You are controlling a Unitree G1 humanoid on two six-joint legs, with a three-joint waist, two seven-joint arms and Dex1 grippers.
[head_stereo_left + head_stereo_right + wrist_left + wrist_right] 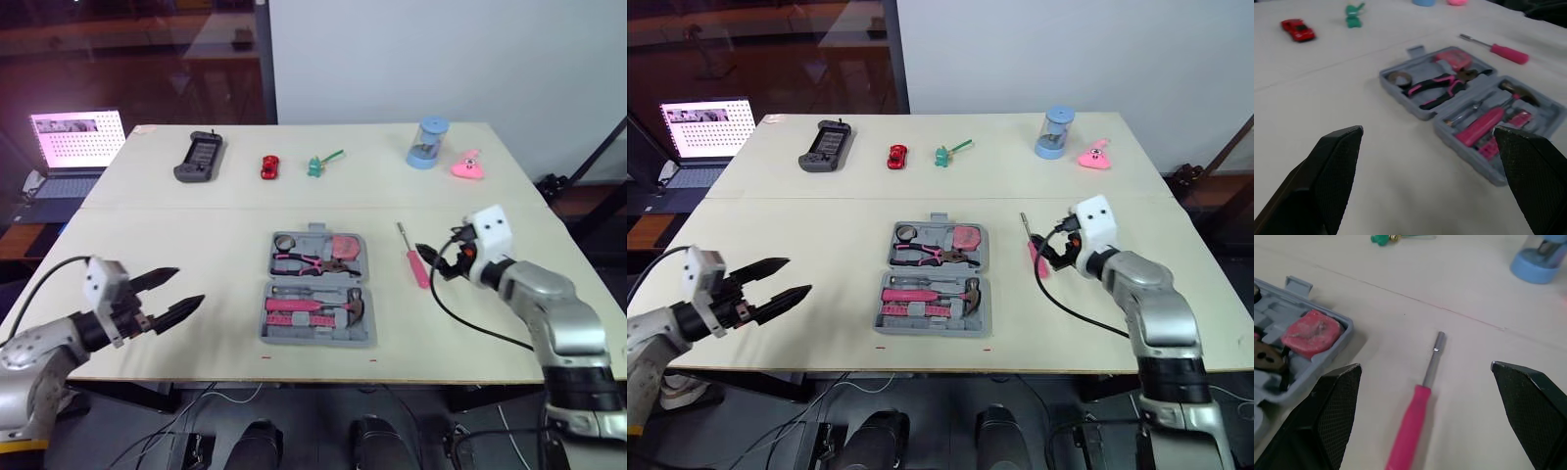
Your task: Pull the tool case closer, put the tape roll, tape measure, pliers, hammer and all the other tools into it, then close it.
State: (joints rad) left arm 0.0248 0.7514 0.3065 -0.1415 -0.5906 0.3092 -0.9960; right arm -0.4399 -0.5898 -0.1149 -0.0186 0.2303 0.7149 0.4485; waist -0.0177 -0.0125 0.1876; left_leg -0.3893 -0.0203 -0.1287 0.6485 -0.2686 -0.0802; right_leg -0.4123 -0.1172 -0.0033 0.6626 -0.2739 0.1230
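The gray tool case [316, 286] lay open in the middle of the desk [147, 235], between the two arms. Its far half held the tape roll [285, 241], the pliers [309, 261] and the pink tape measure [345, 245]. Its near half held the hammer [323, 305] among other pink-handled tools. A pink-handled screwdriver [415, 257] lay on the bare desk just right of the case, outside it. The right claw [433, 262] hung well above the desk near the screwdriver with its fingers spread wide and gripping nothing. The left claw [189, 285] hung over the near left part of the desk, well apart from the case, fingers apart and empty. Along the far edge sat a game console [199, 157], a red toy car [269, 166], a green toy [316, 165], a blue container [428, 144] and a pink toy [468, 165].
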